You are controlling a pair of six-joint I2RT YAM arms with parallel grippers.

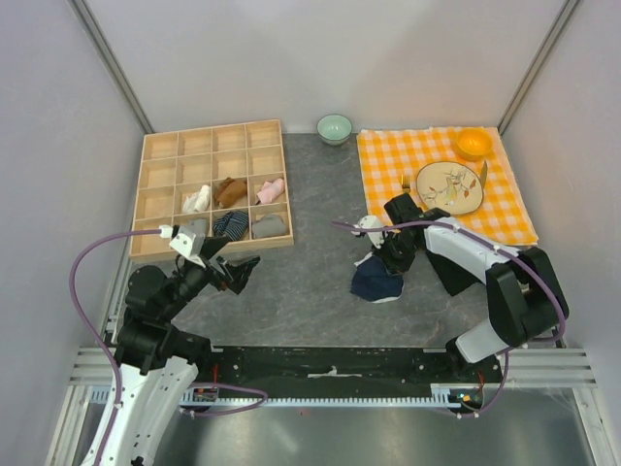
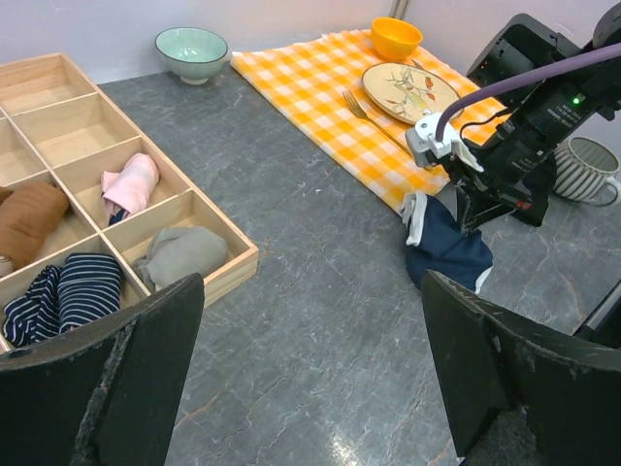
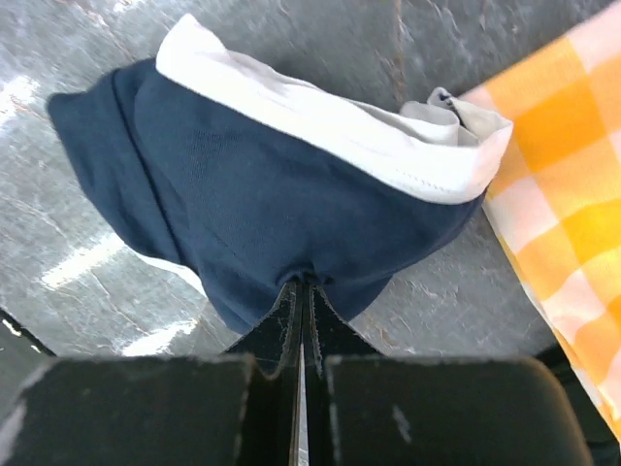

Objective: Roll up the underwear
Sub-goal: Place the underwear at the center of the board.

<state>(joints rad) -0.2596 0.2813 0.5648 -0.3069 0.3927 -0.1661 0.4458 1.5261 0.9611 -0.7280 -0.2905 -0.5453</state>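
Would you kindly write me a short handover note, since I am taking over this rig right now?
Left gripper: open, empty, hovering near the wooden tray.
Right gripper: shut on an edge of the underwear.
Position: the garment lies bunched on the table beside the checked cloth, with its white waistband showing.
Done: grasp only; nothing is rolled yet.
To do: roll it up.
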